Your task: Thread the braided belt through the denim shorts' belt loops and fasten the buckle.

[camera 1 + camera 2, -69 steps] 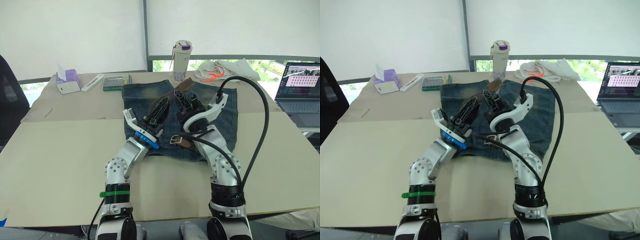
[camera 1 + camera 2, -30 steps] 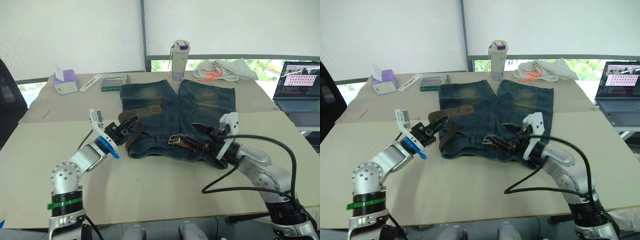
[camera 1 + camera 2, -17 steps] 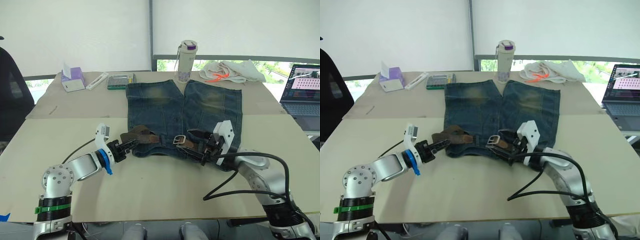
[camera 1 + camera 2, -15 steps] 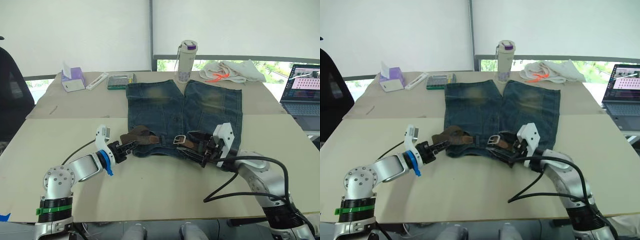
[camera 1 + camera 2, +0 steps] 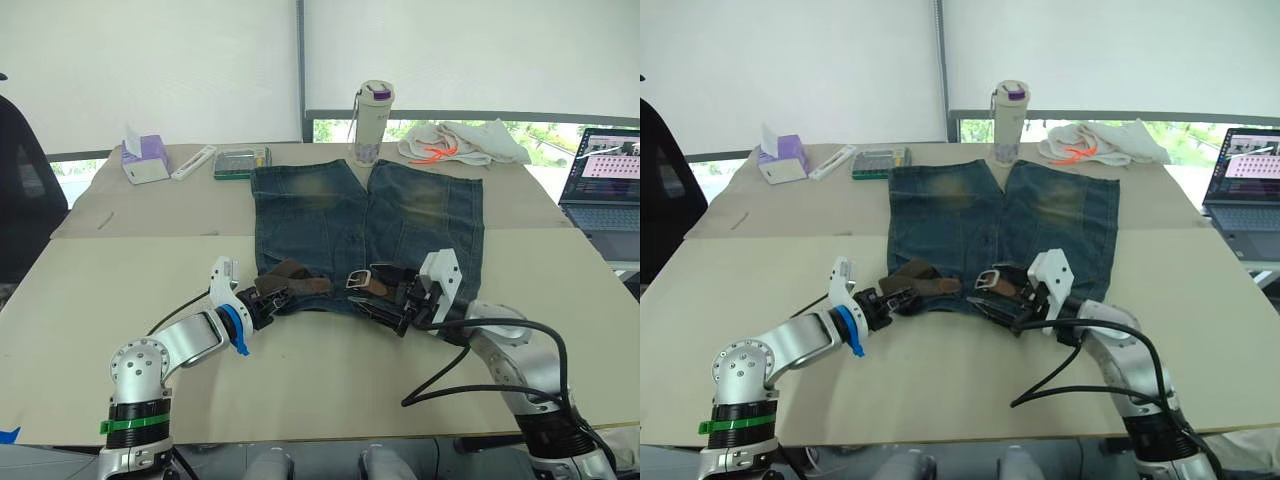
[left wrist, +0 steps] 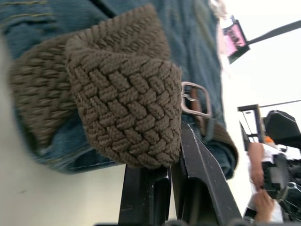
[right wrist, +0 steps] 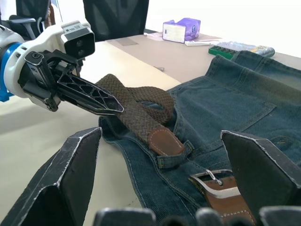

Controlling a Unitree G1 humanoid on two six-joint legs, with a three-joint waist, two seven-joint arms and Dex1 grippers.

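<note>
Looking down from the head camera, I see the denim shorts (image 5: 367, 225) spread flat in the middle of the table (image 5: 120, 290), waistband toward me and legs pointing to the upper part of the frame. My left gripper (image 5: 268, 301) sits at the lower left edge of the waistband, its fingers pinched tight on a folded loop of the braided belt (image 5: 290, 278); the left wrist view shows the woven strap (image 6: 127, 108) bunched over the closed black fingers. From there the belt runs along the waistband toward centre frame, its leather tip (image 7: 164, 141) lying tucked at one of the belt loops (image 7: 175, 155). The buckle (image 5: 358, 279) lies just right of that, on the denim. My right gripper (image 5: 395, 302) rests at the lower right of the waistband, fingers spread wide with the buckle end between them, touching nothing I can make out. A bottle (image 5: 370, 122), a white cloth (image 5: 462, 142), a tissue box (image 5: 143, 160) and a laptop (image 5: 604, 183) sit along the far edge.
</note>
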